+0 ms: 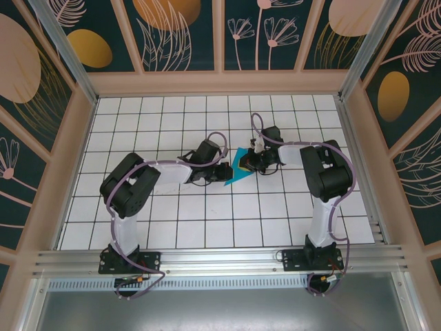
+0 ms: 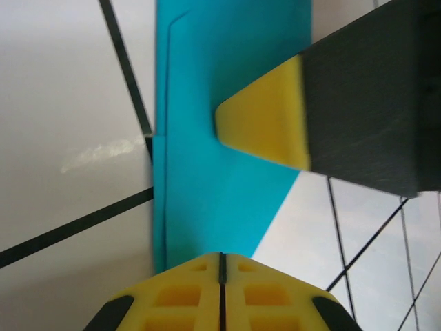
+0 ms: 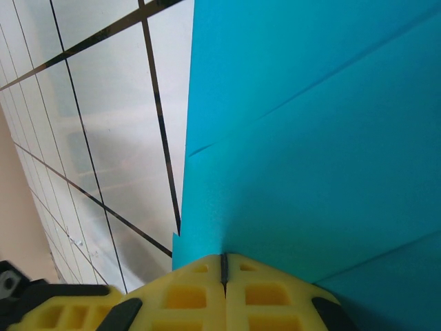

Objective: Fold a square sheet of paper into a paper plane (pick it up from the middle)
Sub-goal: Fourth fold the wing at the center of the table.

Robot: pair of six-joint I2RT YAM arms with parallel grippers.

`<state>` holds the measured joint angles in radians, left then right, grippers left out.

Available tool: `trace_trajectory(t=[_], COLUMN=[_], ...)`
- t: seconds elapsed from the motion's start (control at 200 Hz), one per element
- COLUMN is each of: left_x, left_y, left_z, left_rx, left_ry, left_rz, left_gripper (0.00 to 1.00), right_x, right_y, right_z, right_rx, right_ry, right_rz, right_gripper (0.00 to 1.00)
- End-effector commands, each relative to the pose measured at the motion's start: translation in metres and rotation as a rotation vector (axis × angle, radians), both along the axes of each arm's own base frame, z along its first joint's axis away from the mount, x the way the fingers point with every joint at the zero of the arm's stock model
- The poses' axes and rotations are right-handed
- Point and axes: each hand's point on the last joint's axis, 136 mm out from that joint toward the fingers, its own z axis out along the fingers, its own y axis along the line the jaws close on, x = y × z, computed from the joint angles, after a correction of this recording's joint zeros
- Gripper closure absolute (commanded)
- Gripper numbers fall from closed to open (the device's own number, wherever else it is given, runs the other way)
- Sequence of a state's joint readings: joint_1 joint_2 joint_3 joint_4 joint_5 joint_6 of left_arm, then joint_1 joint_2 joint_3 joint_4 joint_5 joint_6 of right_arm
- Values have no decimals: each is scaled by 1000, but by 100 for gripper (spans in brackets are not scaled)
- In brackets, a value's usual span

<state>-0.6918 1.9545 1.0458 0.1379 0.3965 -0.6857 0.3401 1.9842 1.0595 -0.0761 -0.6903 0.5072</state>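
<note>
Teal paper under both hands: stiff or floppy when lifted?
Likely floppy: the paper looks thin, though its creased layers may stiffen it slightly. It would probably tear if pulled apart, but the left hand and right hand are both just shut on top of it.

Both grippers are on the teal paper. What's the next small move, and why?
Probably slide the right gripper along the fold to sharpen it while the left gripper holds: both are shut on the paper, which already shows layered folds.

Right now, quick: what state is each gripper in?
Left gripper: closed, on top of the folded teal paper.
Right gripper: closed, pressing on the same paper.
</note>
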Motion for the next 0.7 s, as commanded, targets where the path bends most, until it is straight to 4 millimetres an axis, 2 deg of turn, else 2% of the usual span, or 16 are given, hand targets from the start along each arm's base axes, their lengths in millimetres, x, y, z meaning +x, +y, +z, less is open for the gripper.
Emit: trace_trajectory(t=[0.0, 0.21, 0.32, 0.41, 0.54, 0.696], left_x=[-4, -18, -21, -21, -19, -18], left_y=[1, 21, 26, 27, 27, 27], left_z=[-12, -38, -44, -46, -45, -45], left_rx=[3, 94, 113, 121, 124, 125], left_ry=[43, 86, 94, 92, 87, 85], left_rz=[-1, 12, 20, 24, 28, 31], left_gripper=[91, 98, 100, 100, 100, 100], right_x=[-21, 2, 2, -1, -8, -20], right_y=[-35, -5, 13, 19, 18, 20], right_z=[-65, -19, 5, 19, 24, 20], right_rx=[-208, -70, -22, 17, 23, 5], right_ry=[109, -49, -115, -127, -117, -92], right_rz=[-62, 0, 43, 40, 24, 33], right_gripper=[98, 97, 97, 97, 97, 97])
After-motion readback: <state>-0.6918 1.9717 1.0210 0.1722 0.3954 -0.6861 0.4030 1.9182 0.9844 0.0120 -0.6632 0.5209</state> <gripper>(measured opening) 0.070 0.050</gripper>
